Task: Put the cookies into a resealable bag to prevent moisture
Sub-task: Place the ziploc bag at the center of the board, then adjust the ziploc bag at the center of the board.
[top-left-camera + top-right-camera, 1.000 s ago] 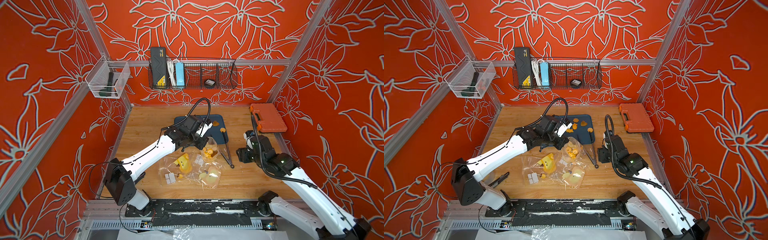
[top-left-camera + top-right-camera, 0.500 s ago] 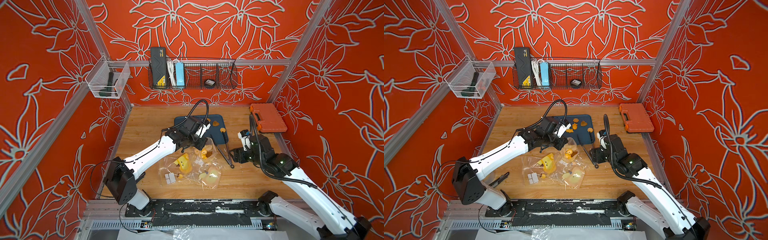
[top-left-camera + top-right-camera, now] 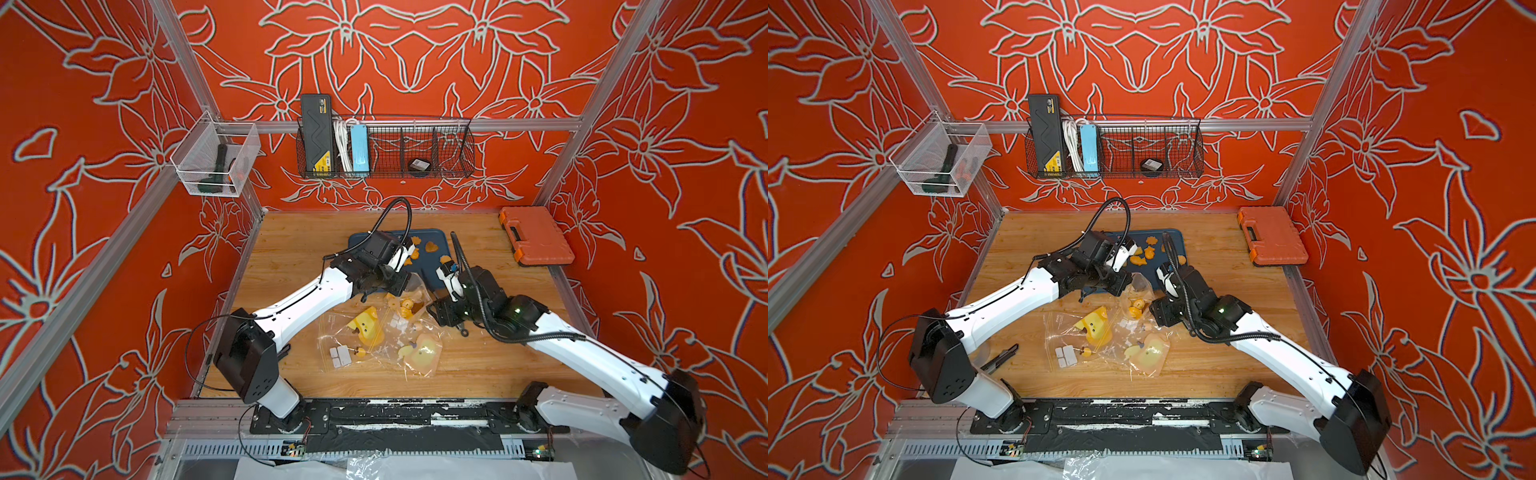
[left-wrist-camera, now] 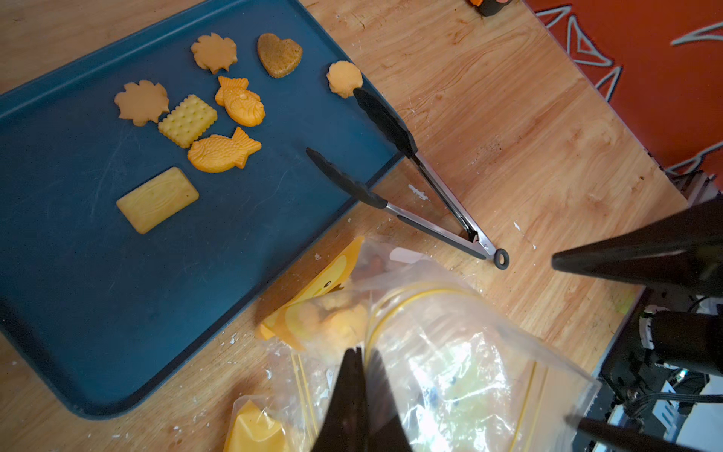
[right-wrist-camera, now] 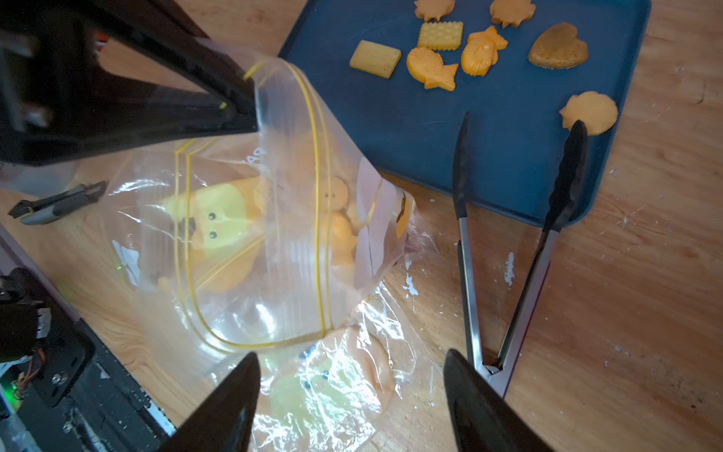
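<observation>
Right wrist view: the right gripper (image 5: 352,354) hangs wide and empty. The resealable bag (image 5: 281,254) gapes just ahead of it, its rim pinched up by the closed left gripper (image 5: 250,113). Farther ahead the cookies (image 5: 432,68) lie on the tray (image 5: 508,156); the tongs (image 5: 468,274) point there lengthwise.

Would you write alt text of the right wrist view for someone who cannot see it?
The shut left gripper holds a resealable bag open, cookies inside, the open right gripper nearby. More cookies lie on a blue tray, tongs across its edge.
</observation>
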Controlling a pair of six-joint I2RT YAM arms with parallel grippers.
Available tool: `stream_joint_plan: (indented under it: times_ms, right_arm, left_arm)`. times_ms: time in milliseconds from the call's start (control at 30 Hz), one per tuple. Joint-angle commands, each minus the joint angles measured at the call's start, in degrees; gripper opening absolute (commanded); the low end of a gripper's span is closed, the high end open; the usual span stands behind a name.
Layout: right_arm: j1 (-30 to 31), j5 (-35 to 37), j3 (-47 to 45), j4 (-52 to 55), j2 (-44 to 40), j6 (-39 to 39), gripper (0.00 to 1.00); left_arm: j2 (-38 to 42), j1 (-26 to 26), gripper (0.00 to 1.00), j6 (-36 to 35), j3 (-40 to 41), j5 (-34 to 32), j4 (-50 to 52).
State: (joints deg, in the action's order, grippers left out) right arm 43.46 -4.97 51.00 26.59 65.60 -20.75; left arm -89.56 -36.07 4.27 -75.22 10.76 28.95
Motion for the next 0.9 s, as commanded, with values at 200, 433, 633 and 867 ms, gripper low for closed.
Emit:
stream_joint_plan:
  times_ms: [200, 433, 633, 867]
  right_arm:
    - [-0.5, 4.2, 6.9, -4.0, 8.3, 1.2, 0.53]
    - [-2.3, 2.4, 7.1, -5.8, 10.1, 1.5, 0.39]
    - [-4.8, -1.9, 7.1, -7.7, 11.4, 2.7, 0.35]
    - [-9.5, -11.4, 6.9, -10.3, 13.7, 5.5, 0.34]
  left_arm:
    - [1.3, 2.2, 0.23, 0.5, 0.9, 3.8, -2.8]
    - [3.3, 5.1, 0.63, 2.1, 2.9, 1.6, -4.8]
    - [10.2, 10.2, 0.69, 2.7, 8.7, 0.0, -12.9]
    - [24.9, 10.5, 0.67, -18.7, 34.1, 5.0, -45.3]
